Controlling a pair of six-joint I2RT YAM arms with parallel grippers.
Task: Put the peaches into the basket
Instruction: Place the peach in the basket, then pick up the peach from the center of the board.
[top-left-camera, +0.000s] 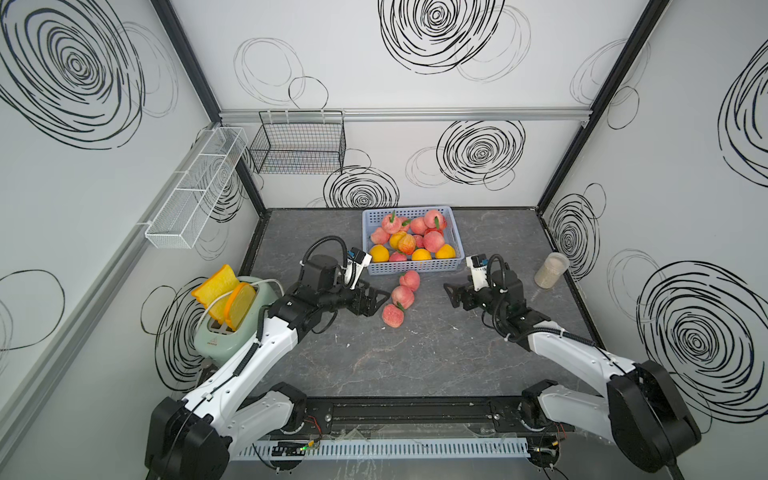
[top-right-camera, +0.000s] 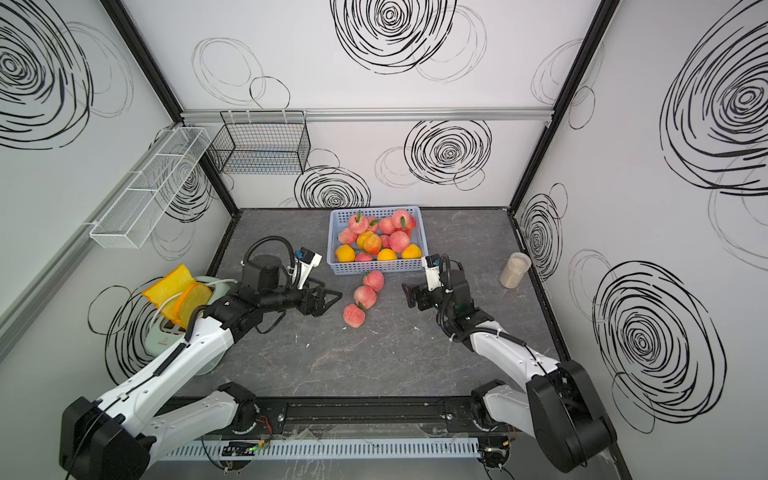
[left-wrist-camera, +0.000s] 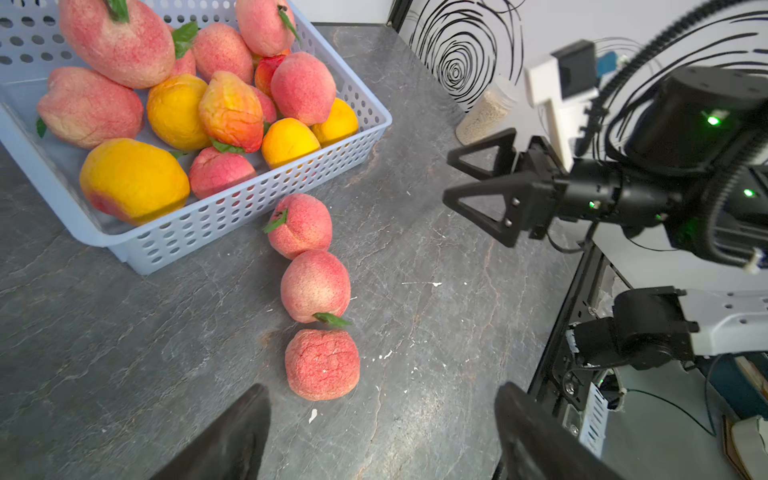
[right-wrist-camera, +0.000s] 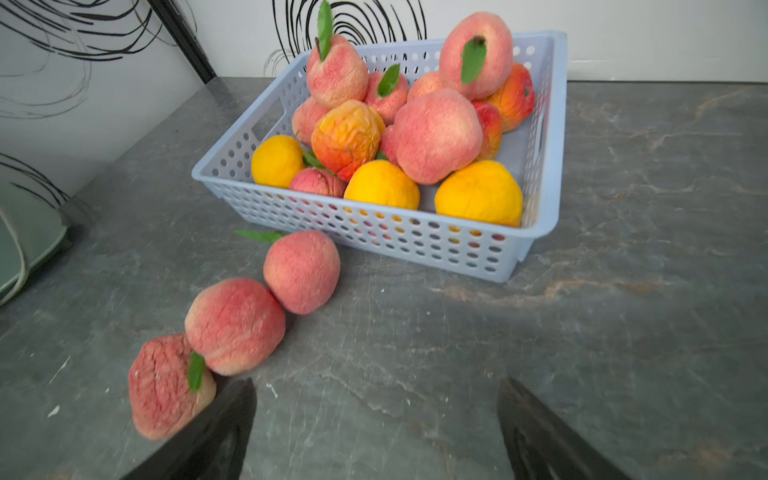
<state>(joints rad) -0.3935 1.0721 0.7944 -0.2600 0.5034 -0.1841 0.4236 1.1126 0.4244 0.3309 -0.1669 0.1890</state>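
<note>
The light blue basket (top-left-camera: 415, 266) (top-right-camera: 376, 268) stands at the back middle of the table, piled with several pink and yellow-orange peaches. Three pink peaches lie in a row on the table in front of it: one by its wall (top-left-camera: 410, 279) (right-wrist-camera: 302, 270), a middle one (top-left-camera: 403, 296) (left-wrist-camera: 315, 284), and the nearest one (top-left-camera: 392, 316) (left-wrist-camera: 322, 363). My left gripper (top-left-camera: 376, 297) (left-wrist-camera: 380, 392) hangs open just left of the row, empty. To the right of the row my right gripper (top-left-camera: 449, 290) (right-wrist-camera: 376, 384) is open and empty too, only bare table between its fingers.
A mint toaster (top-left-camera: 232, 324) with toy toast stands at the left table edge under my left arm. A clear jar (top-left-camera: 551, 270) stands at the right edge. On the walls hang a black wire basket (top-left-camera: 299, 145) and a white mesh rack (top-left-camera: 195, 187).
</note>
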